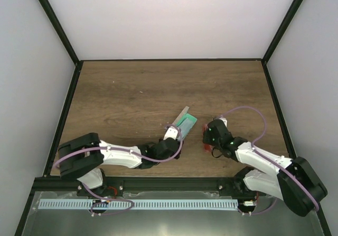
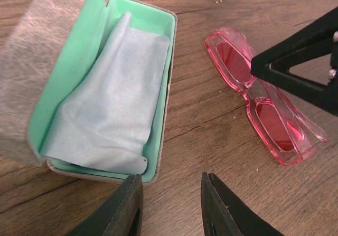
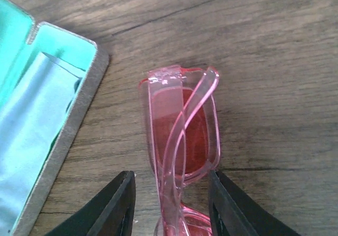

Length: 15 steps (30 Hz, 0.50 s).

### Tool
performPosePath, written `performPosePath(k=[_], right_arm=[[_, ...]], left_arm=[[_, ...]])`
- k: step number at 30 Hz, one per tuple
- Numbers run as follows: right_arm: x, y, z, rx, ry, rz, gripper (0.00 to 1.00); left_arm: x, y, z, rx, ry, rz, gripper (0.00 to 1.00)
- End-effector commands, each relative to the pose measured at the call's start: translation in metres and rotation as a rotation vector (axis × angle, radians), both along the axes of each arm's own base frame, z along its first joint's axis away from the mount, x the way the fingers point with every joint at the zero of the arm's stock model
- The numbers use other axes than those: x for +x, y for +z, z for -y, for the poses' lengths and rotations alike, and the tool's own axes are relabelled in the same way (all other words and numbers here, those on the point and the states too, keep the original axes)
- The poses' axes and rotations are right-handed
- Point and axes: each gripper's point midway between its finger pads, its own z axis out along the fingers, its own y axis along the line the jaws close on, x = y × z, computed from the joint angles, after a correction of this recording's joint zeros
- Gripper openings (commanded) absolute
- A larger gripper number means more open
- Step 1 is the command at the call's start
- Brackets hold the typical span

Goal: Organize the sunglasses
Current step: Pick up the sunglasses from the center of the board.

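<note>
The sunglasses [image 3: 182, 135], folded with a clear red frame, lie on the wooden table just right of the open grey case [image 3: 68, 125]. My right gripper [image 3: 171, 204] is open and straddles their middle; the right finger is at the frame, the left one stands apart. In the left wrist view the sunglasses [image 2: 264, 114] lie right of the case [image 2: 68, 72], whose green lining holds the pale blue cloth [image 2: 111, 98]. My left gripper [image 2: 171, 204] is open and empty just in front of the case's near corner. From above, the case [image 1: 187, 122] lies at my left gripper's fingertips.
The case's grey lid [image 2: 31, 62] stands open to the left. The right gripper's black finger [image 2: 301, 67] hangs over the sunglasses in the left wrist view. The bare wooden table [image 1: 132, 93] stretches behind, bounded by black frame posts and white walls.
</note>
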Motion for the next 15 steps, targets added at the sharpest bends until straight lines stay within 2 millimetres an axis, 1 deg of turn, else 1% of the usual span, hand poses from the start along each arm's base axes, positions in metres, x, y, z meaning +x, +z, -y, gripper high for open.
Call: performPosePath(k=[1,4,9,15], right_arm=[[0.004,0.005,0.003,-0.052,-0.035,-0.002,0.39],[0.001,-0.002,0.004,-0.068,-0.031,-0.02,0.36],[-0.002,-0.008,0.005,-0.084,-0.021,-0.034,0.32],[-0.003,-0.01,0.003,-0.093,-0.014,-0.042,0.19]], left_arm=[[0.002,0.013,-0.009,-0.02,0.017,0.035,0.33],[0.003,0.014,-0.016,-0.019,0.033,0.041,0.33],[0.001,0.013,-0.029,-0.028,0.057,0.041,0.33],[0.002,0.015,-0.034,-0.031,0.072,0.045,0.33]])
